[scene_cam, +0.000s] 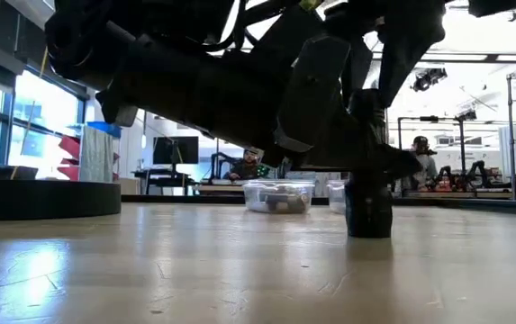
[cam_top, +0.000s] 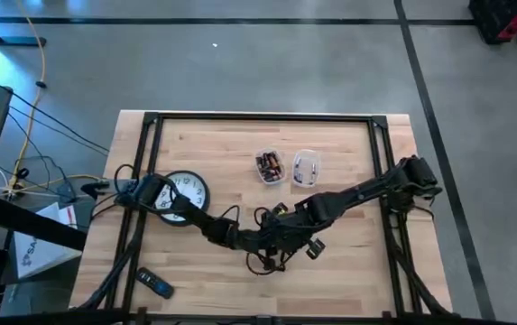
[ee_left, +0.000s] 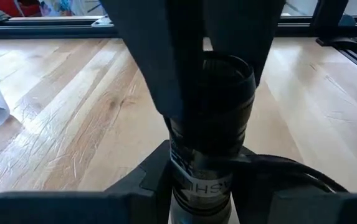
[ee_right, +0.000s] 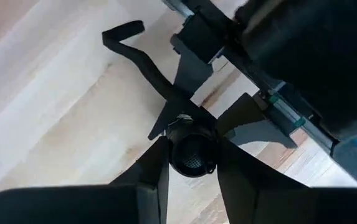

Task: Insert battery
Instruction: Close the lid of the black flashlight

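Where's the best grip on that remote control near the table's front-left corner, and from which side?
Grip the remote control across its two long edges at mid-length, coming straight down from above: it lies flat, narrow and slanted on the table.

Two dark, six-joint robot arms, matte black throughout; the left arm built of blocky housings, the right arm of similar angular segments with thin black cables looped along both; flat, tapered black fingers on the right gripper; a teal strip edges one black housing in the right wrist view.
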`<control>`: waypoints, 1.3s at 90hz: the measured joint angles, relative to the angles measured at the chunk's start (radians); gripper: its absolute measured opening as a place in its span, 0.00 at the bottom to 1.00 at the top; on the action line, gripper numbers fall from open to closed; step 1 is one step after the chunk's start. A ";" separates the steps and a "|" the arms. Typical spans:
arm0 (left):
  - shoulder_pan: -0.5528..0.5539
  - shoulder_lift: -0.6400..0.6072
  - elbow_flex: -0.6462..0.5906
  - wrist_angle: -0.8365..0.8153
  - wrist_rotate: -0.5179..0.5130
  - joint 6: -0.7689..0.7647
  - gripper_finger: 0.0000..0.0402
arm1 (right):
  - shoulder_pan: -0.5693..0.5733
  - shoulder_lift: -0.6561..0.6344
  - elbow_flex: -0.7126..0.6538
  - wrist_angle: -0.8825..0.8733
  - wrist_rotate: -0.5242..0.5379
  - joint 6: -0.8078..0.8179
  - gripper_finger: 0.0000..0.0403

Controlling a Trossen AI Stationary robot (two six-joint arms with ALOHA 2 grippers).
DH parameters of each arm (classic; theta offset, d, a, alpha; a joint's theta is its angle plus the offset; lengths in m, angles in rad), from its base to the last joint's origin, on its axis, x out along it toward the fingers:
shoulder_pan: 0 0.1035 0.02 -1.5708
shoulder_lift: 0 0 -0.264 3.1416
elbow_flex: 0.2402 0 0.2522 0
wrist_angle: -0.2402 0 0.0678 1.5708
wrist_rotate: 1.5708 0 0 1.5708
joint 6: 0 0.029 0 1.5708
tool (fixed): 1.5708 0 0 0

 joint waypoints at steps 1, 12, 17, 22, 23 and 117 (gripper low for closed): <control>0.000 0.000 0.000 0.000 0.000 0.000 0.25 | 0.000 0.001 0.000 0.000 0.000 0.009 0.19; 0.000 0.000 0.000 0.000 0.000 0.000 0.25 | 0.000 0.006 -0.001 0.000 -0.007 0.088 0.19; 0.000 0.000 0.000 0.000 0.000 0.000 0.25 | 0.000 0.007 -0.001 -0.002 -0.008 0.121 0.19; 0.000 0.000 0.000 0.000 0.000 0.000 0.25 | 0.000 0.007 -0.001 -0.003 -0.008 0.165 0.19; 0.000 0.000 0.000 0.000 0.000 0.000 0.25 | 0.000 0.007 -0.002 -0.003 -0.008 0.175 0.19; 0.000 0.000 0.000 0.000 -0.018 -0.022 0.25 | 0.044 0.010 -0.006 0.008 0.147 1.905 0.20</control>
